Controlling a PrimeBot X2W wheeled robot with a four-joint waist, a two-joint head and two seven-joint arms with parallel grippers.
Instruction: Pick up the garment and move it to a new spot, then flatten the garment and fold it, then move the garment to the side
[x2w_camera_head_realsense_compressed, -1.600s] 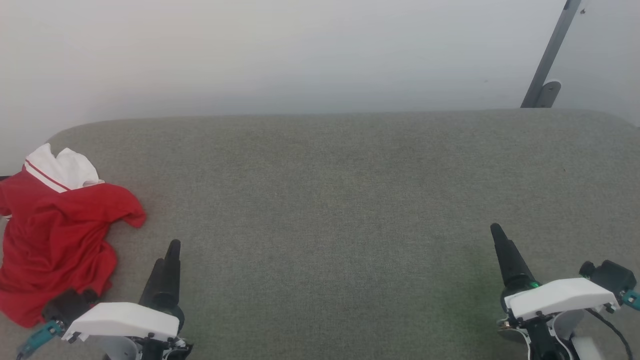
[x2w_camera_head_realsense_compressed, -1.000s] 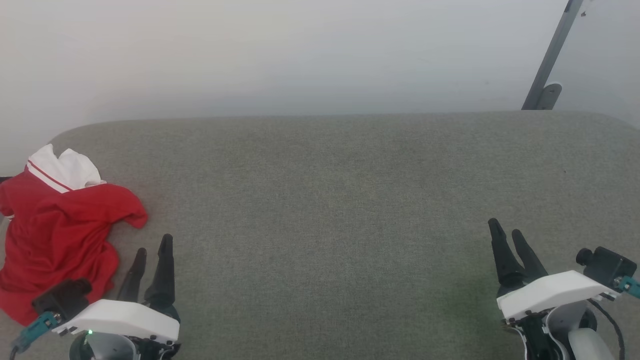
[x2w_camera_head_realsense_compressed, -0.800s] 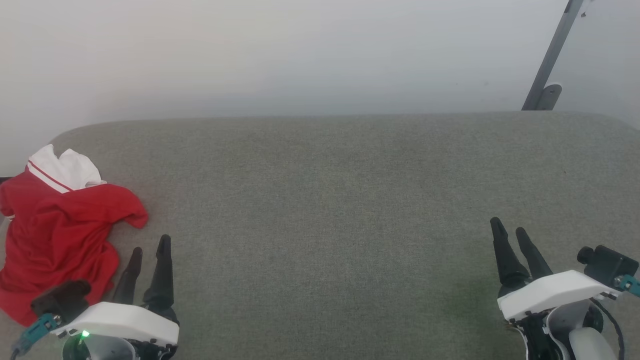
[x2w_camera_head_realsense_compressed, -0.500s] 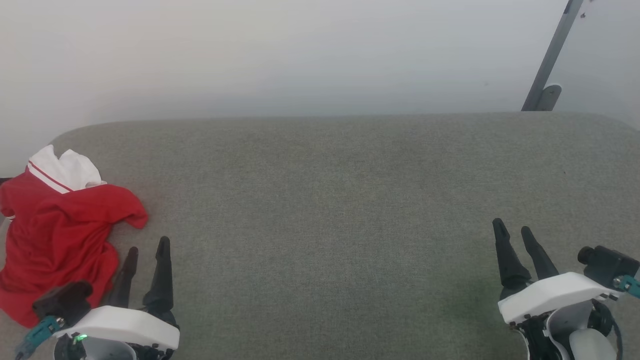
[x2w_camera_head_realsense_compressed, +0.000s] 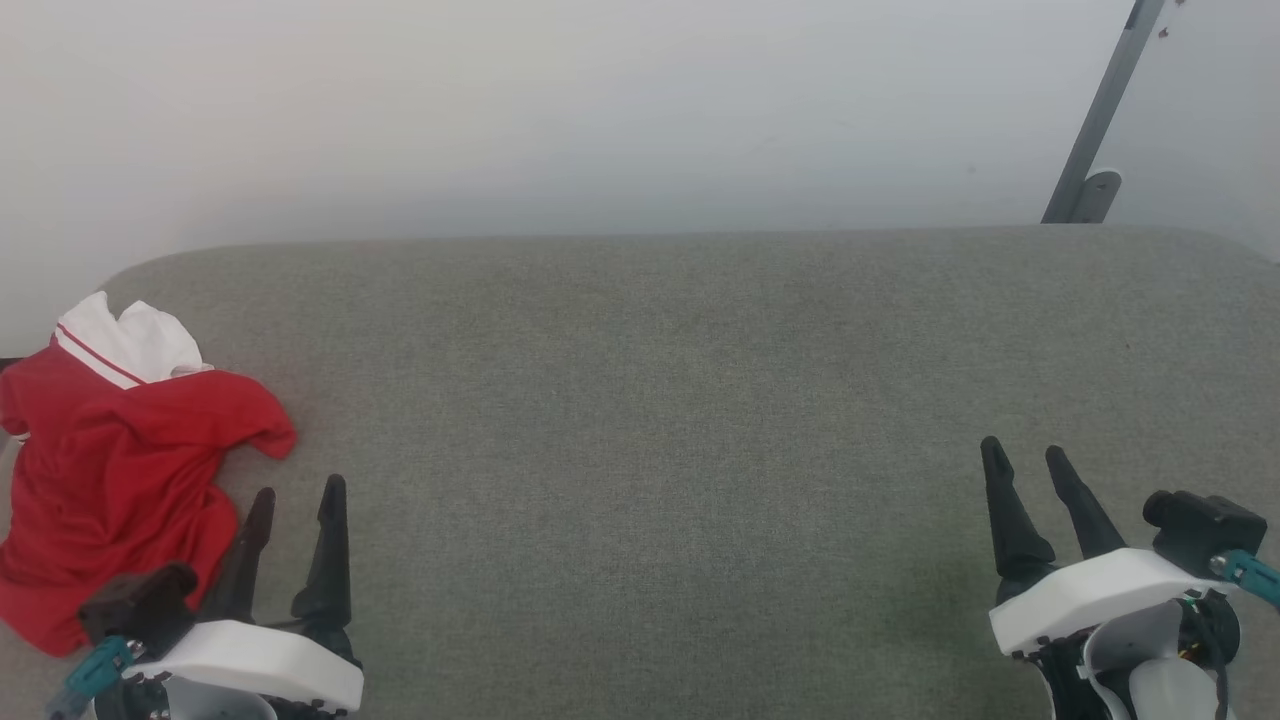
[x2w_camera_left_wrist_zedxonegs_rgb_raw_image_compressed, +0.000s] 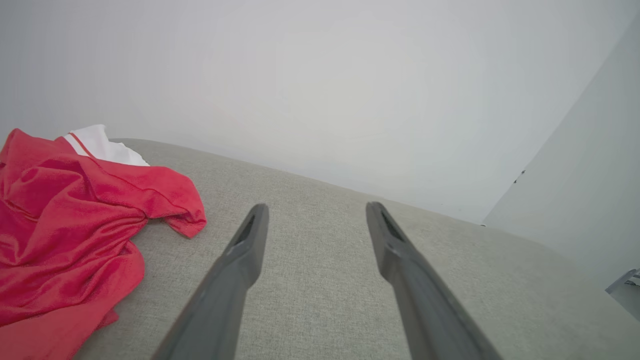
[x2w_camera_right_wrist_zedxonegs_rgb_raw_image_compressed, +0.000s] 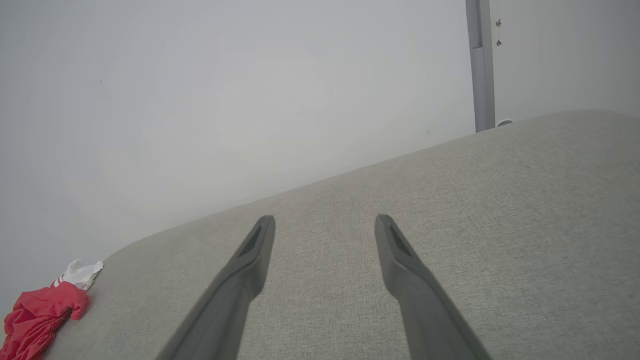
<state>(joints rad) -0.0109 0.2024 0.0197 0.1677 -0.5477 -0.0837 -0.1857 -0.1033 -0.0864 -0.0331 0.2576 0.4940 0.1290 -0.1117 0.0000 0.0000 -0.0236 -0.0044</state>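
The garment (x2w_camera_head_realsense_compressed: 110, 470), a shiny red jersey with a white panel and a red stripe at its far end, lies crumpled at the left edge of the grey upholstered surface (x2w_camera_head_realsense_compressed: 660, 400). My left gripper (x2w_camera_head_realsense_compressed: 297, 487) stands open at the lower left, just right of the garment (x2w_camera_left_wrist_zedxonegs_rgb_raw_image_compressed: 65, 230) and apart from it, with nothing between its fingers. In the left wrist view the left gripper (x2w_camera_left_wrist_zedxonegs_rgb_raw_image_compressed: 316, 209) points past the cloth's right edge. At the lower right my right gripper (x2w_camera_head_realsense_compressed: 1022, 448) is open and empty, far from the garment (x2w_camera_right_wrist_zedxonegs_rgb_raw_image_compressed: 42, 310). The right gripper (x2w_camera_right_wrist_zedxonegs_rgb_raw_image_compressed: 325, 220) hangs over bare fabric.
A pale wall (x2w_camera_head_realsense_compressed: 560, 110) rises behind the surface's rounded far edge. A grey metal post with a foot bracket (x2w_camera_head_realsense_compressed: 1095, 140) leans at the back right. Bare grey fabric stretches between the two grippers.
Both grippers stayed open, wrists turning. Each arm has risen slightly. The garment has not moved.
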